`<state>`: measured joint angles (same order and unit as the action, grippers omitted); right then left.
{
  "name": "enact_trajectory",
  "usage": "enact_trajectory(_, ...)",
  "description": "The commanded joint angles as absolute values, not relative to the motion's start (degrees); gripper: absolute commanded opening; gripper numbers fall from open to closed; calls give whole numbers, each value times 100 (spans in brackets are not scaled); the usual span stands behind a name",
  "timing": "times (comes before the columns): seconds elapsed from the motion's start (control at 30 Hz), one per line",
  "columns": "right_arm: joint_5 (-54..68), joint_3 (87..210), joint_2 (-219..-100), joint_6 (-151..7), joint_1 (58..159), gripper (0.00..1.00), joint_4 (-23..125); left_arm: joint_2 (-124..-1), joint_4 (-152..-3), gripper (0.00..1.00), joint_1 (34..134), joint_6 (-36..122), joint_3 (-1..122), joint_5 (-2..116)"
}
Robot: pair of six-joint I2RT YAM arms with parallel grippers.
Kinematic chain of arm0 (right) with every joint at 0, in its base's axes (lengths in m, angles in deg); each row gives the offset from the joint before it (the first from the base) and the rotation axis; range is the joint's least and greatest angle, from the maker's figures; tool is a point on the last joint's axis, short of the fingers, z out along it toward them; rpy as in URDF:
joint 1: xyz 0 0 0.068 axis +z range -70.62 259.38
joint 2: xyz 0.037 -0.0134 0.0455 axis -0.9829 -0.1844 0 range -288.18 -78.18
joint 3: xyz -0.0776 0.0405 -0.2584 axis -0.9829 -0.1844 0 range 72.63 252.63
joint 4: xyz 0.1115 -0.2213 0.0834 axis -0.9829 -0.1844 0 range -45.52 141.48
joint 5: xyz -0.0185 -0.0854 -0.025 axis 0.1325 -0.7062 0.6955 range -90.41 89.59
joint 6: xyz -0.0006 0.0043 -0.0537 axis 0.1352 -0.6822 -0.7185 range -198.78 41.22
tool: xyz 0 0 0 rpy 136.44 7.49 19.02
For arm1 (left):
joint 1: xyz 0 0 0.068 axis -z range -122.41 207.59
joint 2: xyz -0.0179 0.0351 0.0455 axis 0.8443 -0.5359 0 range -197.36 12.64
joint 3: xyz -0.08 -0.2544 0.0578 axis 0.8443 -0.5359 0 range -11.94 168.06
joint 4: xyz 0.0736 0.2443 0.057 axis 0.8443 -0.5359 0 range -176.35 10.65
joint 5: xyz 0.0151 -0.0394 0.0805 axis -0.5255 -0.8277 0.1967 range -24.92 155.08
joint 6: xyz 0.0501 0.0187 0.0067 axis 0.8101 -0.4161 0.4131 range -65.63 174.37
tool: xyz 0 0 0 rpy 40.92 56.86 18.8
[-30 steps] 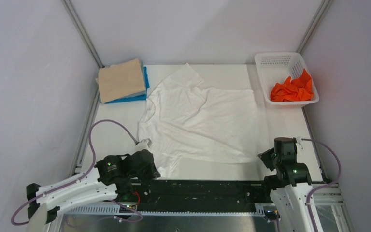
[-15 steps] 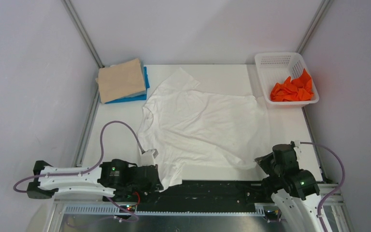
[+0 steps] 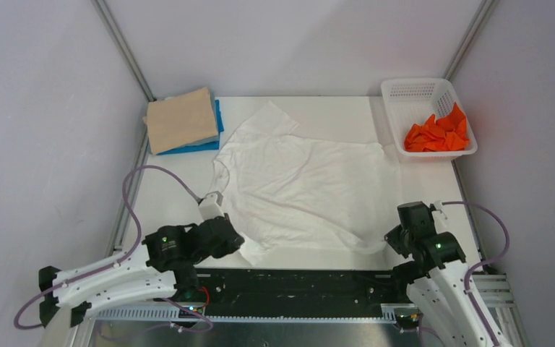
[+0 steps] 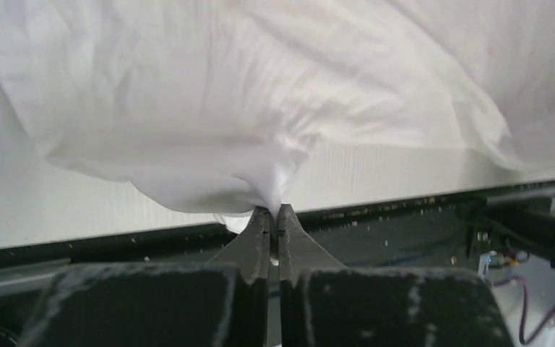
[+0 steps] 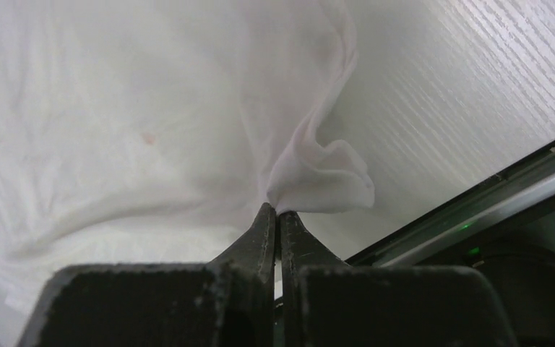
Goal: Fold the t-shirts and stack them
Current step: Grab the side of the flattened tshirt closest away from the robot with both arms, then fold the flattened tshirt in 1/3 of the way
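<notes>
The thin white t-shirt [image 3: 300, 184] lies spread across the middle of the table. My left gripper [image 3: 237, 244] is shut on its near left hem corner [image 4: 271, 189]. My right gripper [image 3: 390, 237] is shut on its near right hem corner [image 5: 318, 181]. Both corners are raised a little off the table near the front edge. The beige-tan t-shirt [image 3: 181, 119] lies folded on top of the folded bright blue t-shirt [image 3: 213, 137] at the back left. The orange t-shirt [image 3: 437, 132] is crumpled in the basket.
A white plastic lattice basket [image 3: 412, 90] stands at the back right corner. The black rail [image 3: 311, 285] runs along the near edge between the arm bases. Grey walls and metal frame posts close in the sides.
Both grippers pulled the shirt's near hem toward the front edge, stretching it flatter, then the left one moved back a little over the table. The left arm rose a little.
</notes>
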<state>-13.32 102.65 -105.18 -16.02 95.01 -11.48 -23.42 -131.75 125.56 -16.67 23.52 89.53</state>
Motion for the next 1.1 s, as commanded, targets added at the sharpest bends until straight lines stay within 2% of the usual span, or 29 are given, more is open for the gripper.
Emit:
enact_trajectory(0.0, -1621, 10412, -10996, -1944, 9269, 2, -476, -2589, -12649, 0, 11798, -579, 2772, 9172)
enact_trajectory(0.33, -1210, 10914, -12279, -2975, 8544, 1, 318, -3210, -11827, 0, 9696, 489, 3170, 8455)
enact_trajectory(0.67, -990, 11517, -13480, -3399, 8536, 2, 833, -4147, -11345, 0, 8815, 1216, 3943, 8514)
enact_trajectory(1.07, -1075, 12003, -14805, -3463, 8276, 6, 1524, -6508, -11042, 0, 8218, 1807, 5301, 8587)
